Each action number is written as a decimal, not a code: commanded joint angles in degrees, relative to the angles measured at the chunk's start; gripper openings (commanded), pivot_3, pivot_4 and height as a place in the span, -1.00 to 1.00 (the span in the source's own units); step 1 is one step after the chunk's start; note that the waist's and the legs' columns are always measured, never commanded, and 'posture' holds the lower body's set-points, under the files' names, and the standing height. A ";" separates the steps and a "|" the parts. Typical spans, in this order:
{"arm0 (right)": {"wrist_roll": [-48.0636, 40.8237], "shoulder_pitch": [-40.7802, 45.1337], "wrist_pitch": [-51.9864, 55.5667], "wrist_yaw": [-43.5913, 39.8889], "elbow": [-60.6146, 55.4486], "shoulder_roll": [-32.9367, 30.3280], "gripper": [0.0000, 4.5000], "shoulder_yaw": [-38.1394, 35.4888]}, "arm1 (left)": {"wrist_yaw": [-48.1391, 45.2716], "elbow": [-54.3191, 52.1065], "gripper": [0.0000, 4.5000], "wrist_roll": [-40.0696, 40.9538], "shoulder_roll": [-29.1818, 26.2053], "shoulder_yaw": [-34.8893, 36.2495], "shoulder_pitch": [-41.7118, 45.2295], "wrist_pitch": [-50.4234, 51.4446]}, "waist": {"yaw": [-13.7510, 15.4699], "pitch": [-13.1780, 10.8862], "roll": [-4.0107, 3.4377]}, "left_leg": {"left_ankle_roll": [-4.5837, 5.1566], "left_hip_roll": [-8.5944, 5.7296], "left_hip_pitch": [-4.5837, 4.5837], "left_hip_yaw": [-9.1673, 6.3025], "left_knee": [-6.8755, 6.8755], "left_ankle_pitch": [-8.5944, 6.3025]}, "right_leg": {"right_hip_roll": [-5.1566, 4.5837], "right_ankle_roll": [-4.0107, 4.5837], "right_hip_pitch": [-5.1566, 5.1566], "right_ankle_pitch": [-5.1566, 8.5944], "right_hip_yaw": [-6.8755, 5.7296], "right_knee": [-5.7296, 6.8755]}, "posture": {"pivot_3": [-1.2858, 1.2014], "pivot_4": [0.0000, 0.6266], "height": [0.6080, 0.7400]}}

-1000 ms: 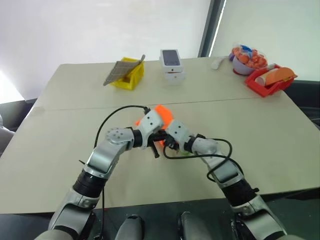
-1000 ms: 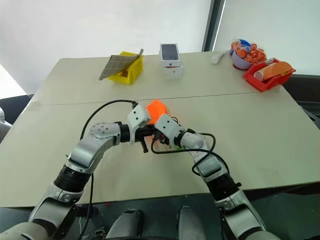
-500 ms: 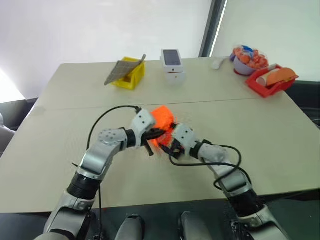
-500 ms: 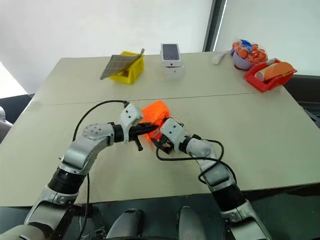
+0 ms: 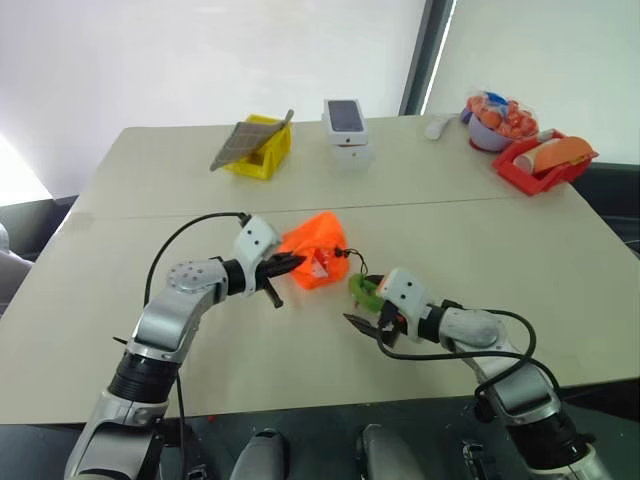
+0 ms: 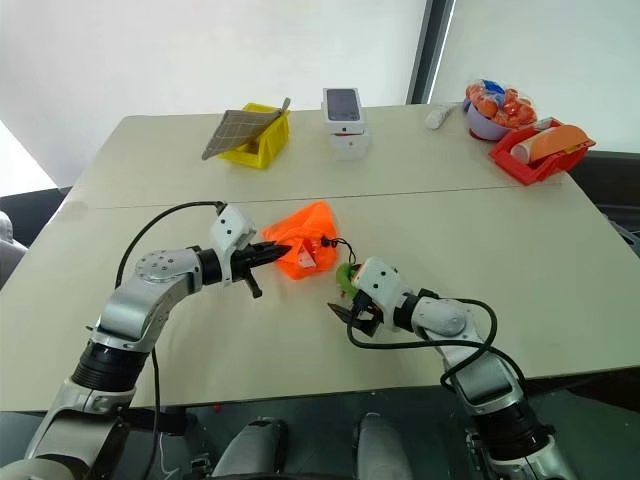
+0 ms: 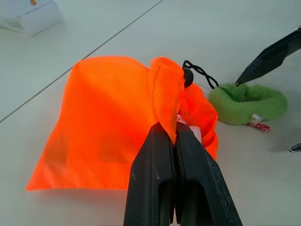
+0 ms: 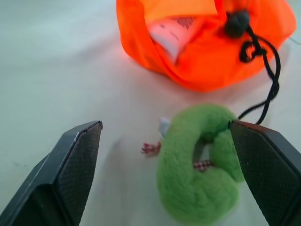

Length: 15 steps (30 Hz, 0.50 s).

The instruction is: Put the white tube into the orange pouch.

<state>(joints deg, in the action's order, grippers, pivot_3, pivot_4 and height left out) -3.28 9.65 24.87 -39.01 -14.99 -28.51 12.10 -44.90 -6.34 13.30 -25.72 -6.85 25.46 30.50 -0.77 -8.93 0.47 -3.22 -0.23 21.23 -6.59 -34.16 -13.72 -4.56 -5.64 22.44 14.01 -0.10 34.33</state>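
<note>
The orange pouch (image 8: pixel 202 42) is covering most of the white tube (image 8: pixel 169 34), one pale end showing at its mouth; its label is too blurred to read.

A: Lab setup, judged by the plain table (image 5: pixel 560 260) and blank white wall (image 5: pixel 200 60).
B: Confirmed. Sorted props are laid out: yellow bin (image 5: pixel 262 150), red tray (image 5: pixel 540 165), bowl (image 5: pixel 490 130).

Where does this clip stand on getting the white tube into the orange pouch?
Looks done: a white tube sits inside the mouth of the orange pouch. In hand: the left gripper is shut on the pouch's fabric edge; the right gripper is open, by the green ring. Left: release the pouch.
</note>
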 commanded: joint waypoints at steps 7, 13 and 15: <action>-0.64 -0.38 1.42 2.19 0.19 -0.14 -0.78 -2.83 | 1.10 -2.38 -0.16 4.34 1.58 2.67 -1.00 0.41 | 0.00 0.00 0.00 | 0.00 0.00 -0.02 0.00 0.00 0.00 | 0.00 0.00 0.00 0.00 0.00 0.01 | 0.03 -0.52 1.00; -7.48 -5.28 0.43 0.12 -3.27 -1.17 -1.00 -11.40 | 2.08 -1.81 0.52 7.77 2.48 6.90 -0.91 -0.15 | 0.21 0.01 0.02 | 0.00 -0.01 0.00 0.00 -0.01 0.00 | -0.02 -0.01 -0.04 0.01 0.00 -0.04 | 0.03 -0.52 1.00; -15.24 -8.67 2.36 -1.55 -6.01 -0.38 -1.00 -18.57 | 2.23 -1.35 0.52 10.03 2.82 9.50 -0.44 0.14 | 0.25 0.00 0.02 | 0.00 0.00 0.04 0.00 -0.01 0.00 | -0.03 -0.01 -0.05 0.00 -0.01 -0.05 | 0.03 -0.52 1.00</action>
<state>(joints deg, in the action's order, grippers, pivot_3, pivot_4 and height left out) -12.38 2.05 26.39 -39.25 -16.83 -28.76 -0.45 -42.96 -6.66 20.89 -23.05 -0.39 24.34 31.45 -0.52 -8.92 0.49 -3.22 -0.24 21.27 -6.59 -34.17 -13.73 -4.58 -5.63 22.40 14.01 -0.11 34.28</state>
